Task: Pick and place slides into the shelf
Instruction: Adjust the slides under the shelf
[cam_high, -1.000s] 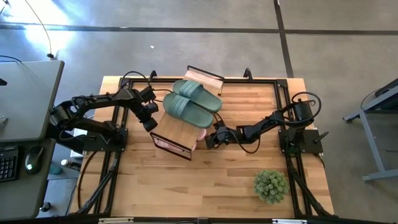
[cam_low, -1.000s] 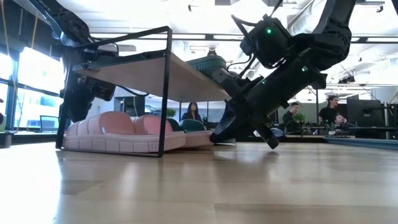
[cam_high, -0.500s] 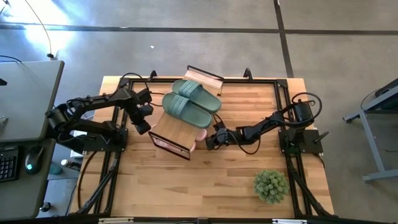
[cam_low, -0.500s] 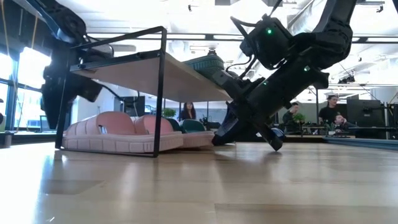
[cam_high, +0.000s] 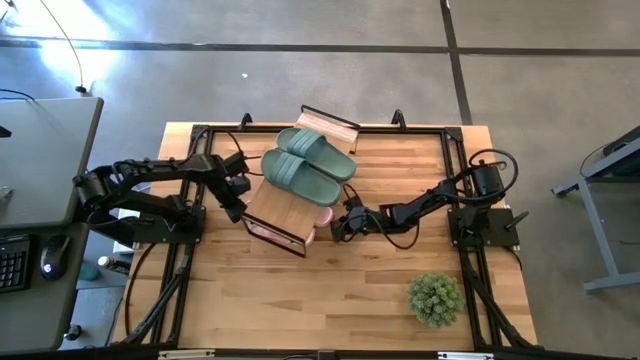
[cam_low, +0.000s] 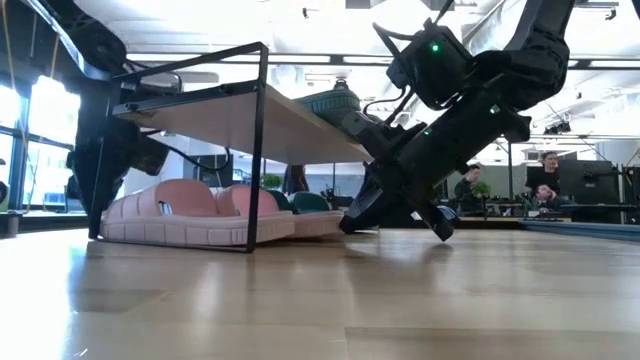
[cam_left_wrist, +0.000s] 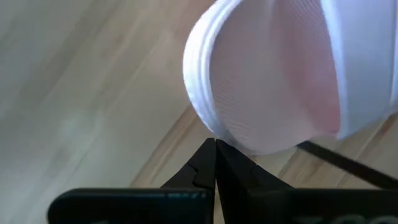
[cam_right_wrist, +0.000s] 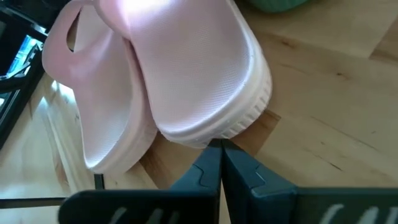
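Note:
The shelf (cam_high: 280, 208) stands on the table's middle, with two green slides (cam_high: 305, 166) lying on its wooden top. A pair of pink slides (cam_low: 190, 214) lies on the table under it, between the black wire legs. My left gripper (cam_high: 238, 212) is shut at the shelf's left side, its tips at one pink slide's rounded end (cam_left_wrist: 249, 93). My right gripper (cam_high: 338, 228) is shut at the shelf's right side, its tips at the other end of the pink slides (cam_right_wrist: 186, 74). My left gripper's shut fingertips (cam_left_wrist: 214, 147) meet the rim of the pink slide's rounded end (cam_left_wrist: 217, 134), slanting down from the table's left. The slide lies flat on the table under the shelf. My right gripper's shut fingertips (cam_right_wrist: 219, 149) meet the sole edge of a pink slide's end (cam_right_wrist: 214, 132), slanting down from the table's right. That slide lies on the table with its sole down.
A small green potted plant (cam_high: 435, 297) stands near the table's front right. Black frame rails (cam_high: 455, 190) run along the table's sides and far edge. People sit in the room beyond the table (cam_low: 470, 185).
My left gripper has drawn away from the shelf's left side, then gone toward the table's near edge and down, to the end of the pink slide. It has stayed shut. My right gripper has kept still at the pink slides.

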